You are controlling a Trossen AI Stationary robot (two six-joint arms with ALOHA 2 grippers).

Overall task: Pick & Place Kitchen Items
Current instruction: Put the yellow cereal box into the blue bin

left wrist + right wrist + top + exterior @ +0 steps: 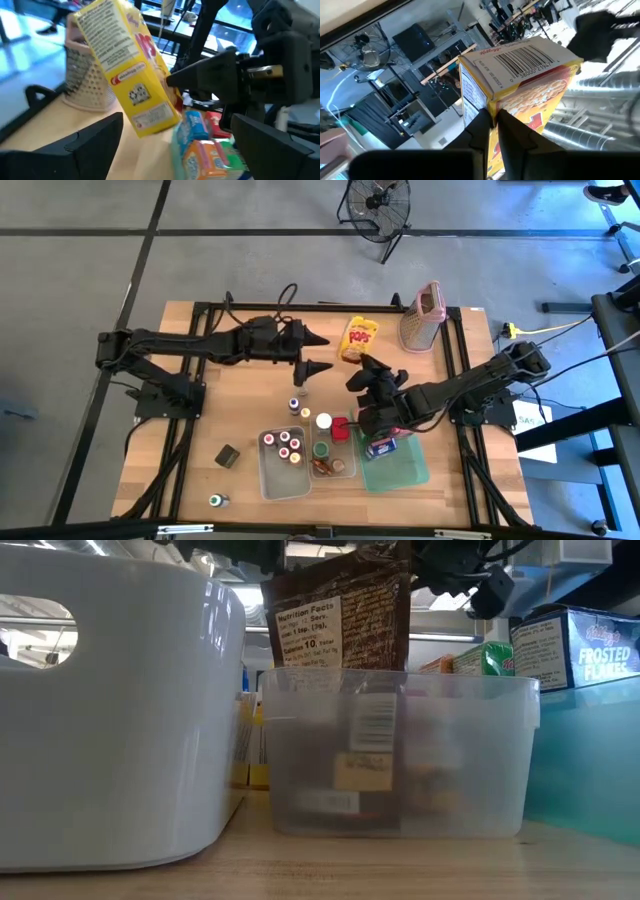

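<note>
Near the far middle of the surface (200, 380), my right hand (357, 379) is clenched on the lower edge of the yellow carton (361, 338), tilting it, while my left hand (316, 352) waits released just beside it. I judge the pinch thin: if I swing fast the carton could twist out, or clip the grater (423, 317) standing close behind it.

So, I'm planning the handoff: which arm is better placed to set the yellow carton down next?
Left, probably. The right gripper is shut on the yellow carton, lifted off the table; the left gripper is open beside it, holding nothing.
</note>
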